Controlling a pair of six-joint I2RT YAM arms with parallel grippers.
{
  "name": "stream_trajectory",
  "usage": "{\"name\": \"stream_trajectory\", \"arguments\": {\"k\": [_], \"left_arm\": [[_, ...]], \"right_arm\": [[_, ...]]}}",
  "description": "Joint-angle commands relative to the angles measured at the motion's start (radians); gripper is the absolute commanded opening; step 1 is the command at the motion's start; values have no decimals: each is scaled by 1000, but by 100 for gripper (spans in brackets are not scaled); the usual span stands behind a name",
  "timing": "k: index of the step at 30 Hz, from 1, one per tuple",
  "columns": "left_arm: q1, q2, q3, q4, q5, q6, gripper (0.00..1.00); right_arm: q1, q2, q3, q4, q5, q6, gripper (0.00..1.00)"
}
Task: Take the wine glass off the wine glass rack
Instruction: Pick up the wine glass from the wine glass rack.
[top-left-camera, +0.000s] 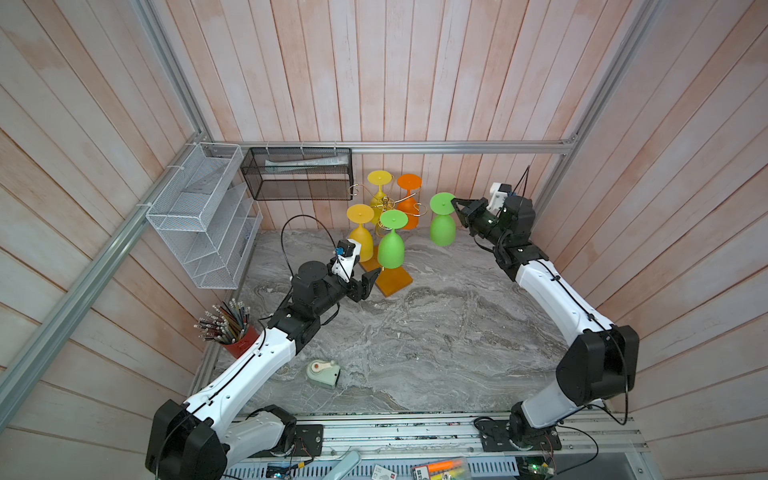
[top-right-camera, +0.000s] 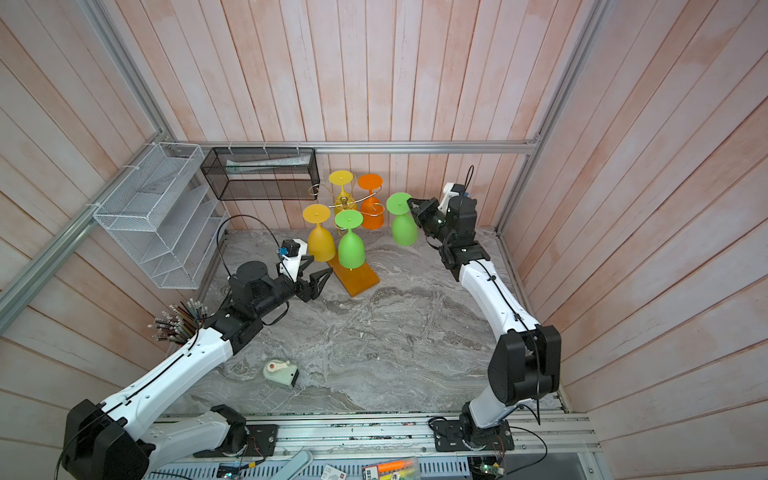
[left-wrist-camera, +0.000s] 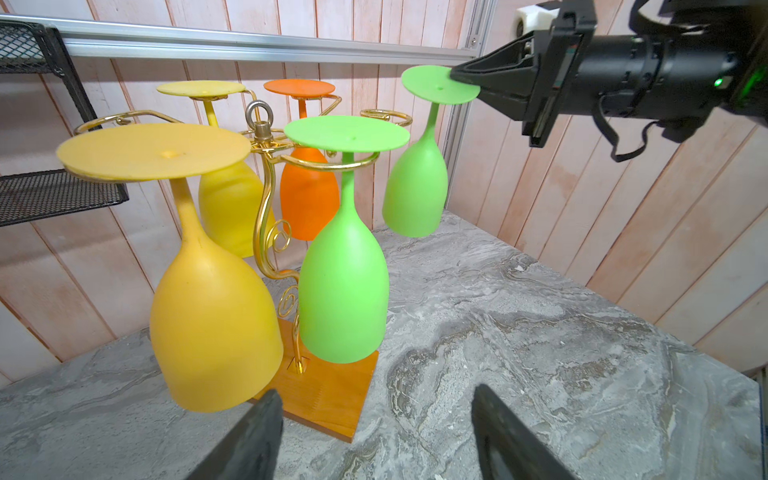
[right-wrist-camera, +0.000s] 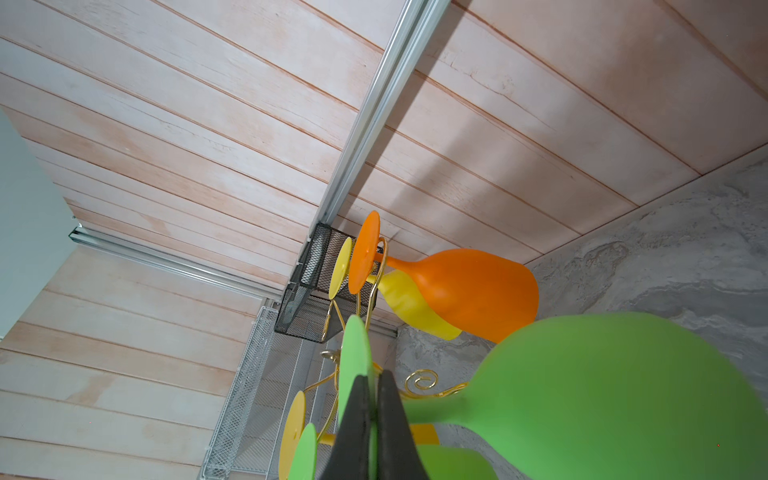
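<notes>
Standing at the back of the table, the rack is carrying four other glasses. The green glass is hanging bowl-down just right of it, apparently clear of the empty arm. The left gripper, jaws apart and empty, is hovering near the rack base; a nudge there risks shaking those glasses loose. The right gripper is clamping only the edge of the foot. Judged hazard: the bowl is levering on that thin pinch, so a quick swing risks dropping it onto the table, and drifting rackward risks snagging the stem on the arm.
</notes>
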Motion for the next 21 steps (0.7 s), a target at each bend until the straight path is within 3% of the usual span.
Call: {"name": "stream_trajectory", "arguments": {"k": [1,13,21], "left_arm": [[-2,9,8,-6,21,-11,74],[-3,28,30,-47,15,-21,74],[-4,13,112,-205,-35,-40,74]], "right_arm": [[-12,-66,-57,27,16,-32,0],[1,-332,-324,-50,89,-207,0],[163,-503,-534,-84,259,-432,0]]}}
